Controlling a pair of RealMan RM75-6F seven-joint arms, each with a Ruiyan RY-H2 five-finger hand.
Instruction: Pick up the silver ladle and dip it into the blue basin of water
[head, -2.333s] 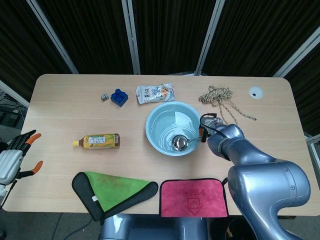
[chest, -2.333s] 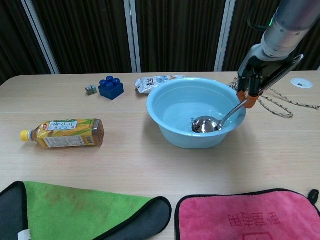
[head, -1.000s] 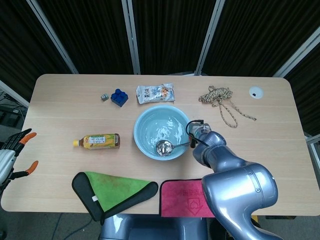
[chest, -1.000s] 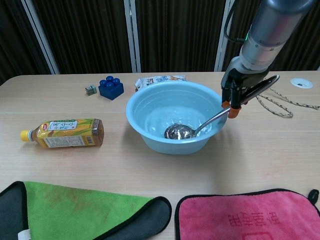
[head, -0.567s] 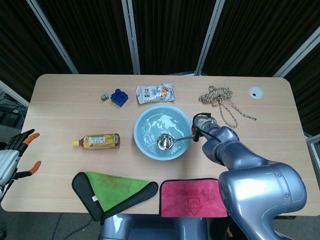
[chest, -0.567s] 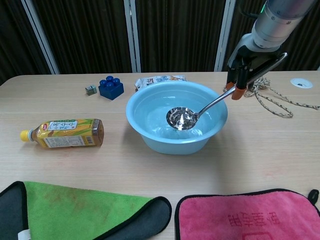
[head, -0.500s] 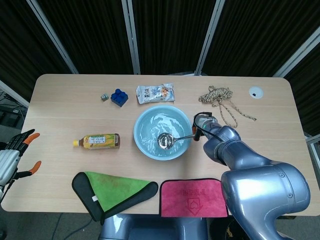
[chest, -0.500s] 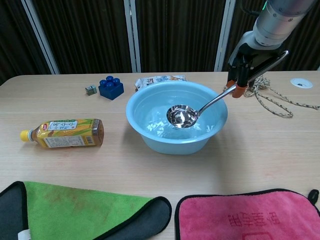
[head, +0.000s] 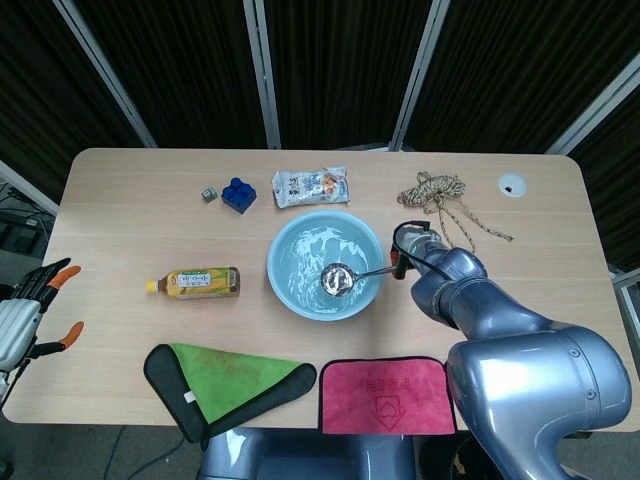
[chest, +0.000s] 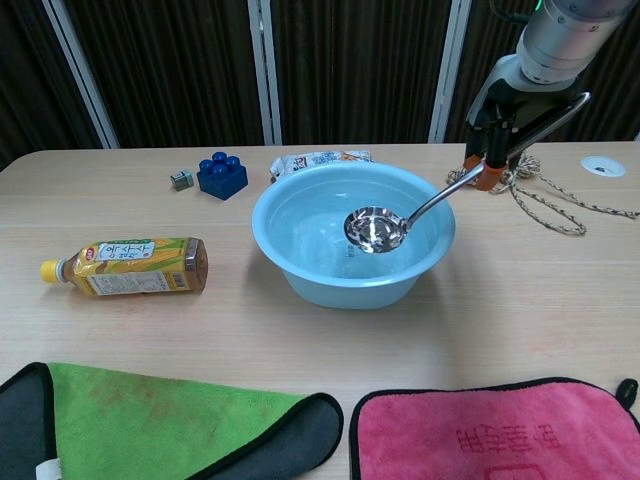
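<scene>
The blue basin (chest: 300, 283) of water stands mid-table, its rim (head: 281, 293) also seen from the head view. My right hand (chest: 507, 118) grips the silver ladle's handle, right of and above the basin. The ladle (chest: 375, 229) slants down to the left, and its bowl (head: 337, 279) hangs over the water at about rim height. In the head view my right hand (head: 407, 250) is partly hidden behind its own arm. My left hand (head: 22, 318) hangs off the table's left edge, holding nothing, fingers apart.
A tea bottle (head: 195, 282) lies left of the basin. Behind the basin are a blue brick (head: 238, 193), a small cube (head: 209, 194) and a snack packet (head: 311, 186). A rope (head: 440, 200) lies at the back right. Green (head: 225, 385) and pink (head: 387, 393) cloths line the front edge.
The ladle bowl sat in the water while the basin slid left. Since then my right hand has raised it out of the water and carried it slightly rightward.
</scene>
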